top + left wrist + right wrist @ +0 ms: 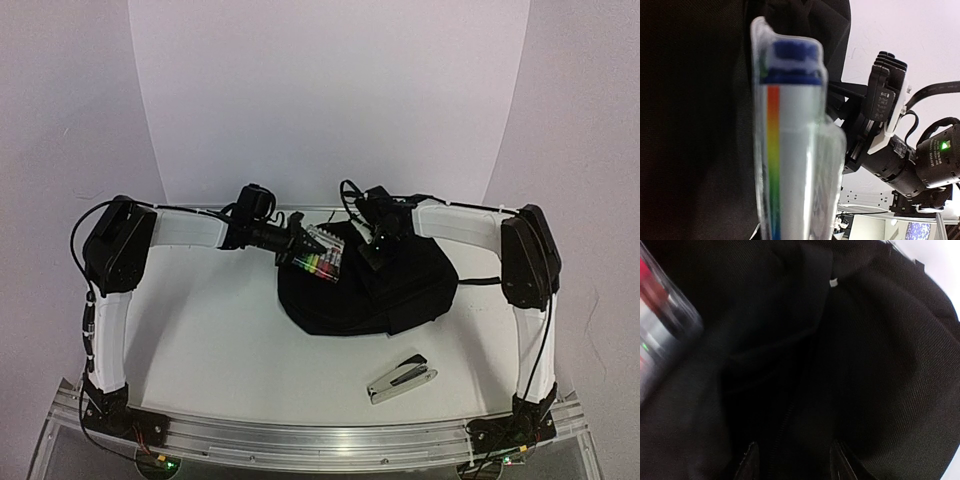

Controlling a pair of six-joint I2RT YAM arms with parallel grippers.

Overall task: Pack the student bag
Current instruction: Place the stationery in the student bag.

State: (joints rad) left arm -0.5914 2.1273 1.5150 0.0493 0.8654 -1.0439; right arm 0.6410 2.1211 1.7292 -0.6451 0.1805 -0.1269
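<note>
The student bag (400,290) is a soft black backpack lying at the table's centre right. My left gripper (303,245) is shut on a clear plastic pack of coloured markers (322,264) and holds it at the bag's upper left edge. In the left wrist view the pack (790,150) fills the middle, a blue cap on top, with black bag fabric (690,125) behind it; my own fingers are hidden. My right gripper (372,250) is at the bag's top edge. Its fingertips (747,460) stand narrowly apart with bag fabric (880,365) and a zipper line between them. The pack (660,330) shows at upper left.
A silver and black stapler (401,378) lies on the table in front of the bag, near the right arm's base. The right arm's wrist (890,150) is close to the right of the marker pack. A white backdrop curves up behind the table.
</note>
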